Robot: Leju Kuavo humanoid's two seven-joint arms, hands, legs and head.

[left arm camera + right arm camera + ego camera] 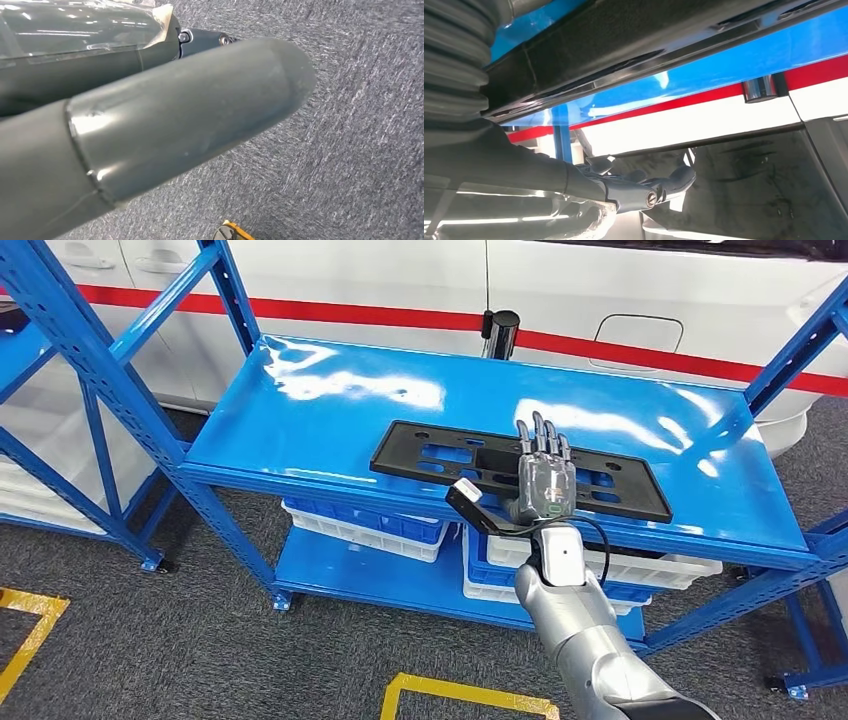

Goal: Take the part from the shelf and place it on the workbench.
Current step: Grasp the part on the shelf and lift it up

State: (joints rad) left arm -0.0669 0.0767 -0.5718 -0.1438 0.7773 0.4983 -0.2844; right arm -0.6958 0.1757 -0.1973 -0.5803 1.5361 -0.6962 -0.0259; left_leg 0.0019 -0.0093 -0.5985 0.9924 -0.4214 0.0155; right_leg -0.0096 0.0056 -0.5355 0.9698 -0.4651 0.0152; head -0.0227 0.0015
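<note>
On shelf (300, 410) front edge: right hand (545, 480) flat over black part (430, 455), fingers apart, no grip yet; likely positioning for grasp. Left hand (150, 130): state unclear.

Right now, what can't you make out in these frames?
- Head view: right hand lies over the black part; contact underneath is hidden by the hand.
- Right wrist view: fingers seen edge-on, grip unclear.
- Left wrist view: left hand crowds the frame over grey floor; fingers' pose unreadable.

Black part (624, 50) against blue shelf (734, 65) — robot hand (624, 187) fingers extended, apart.
</note>
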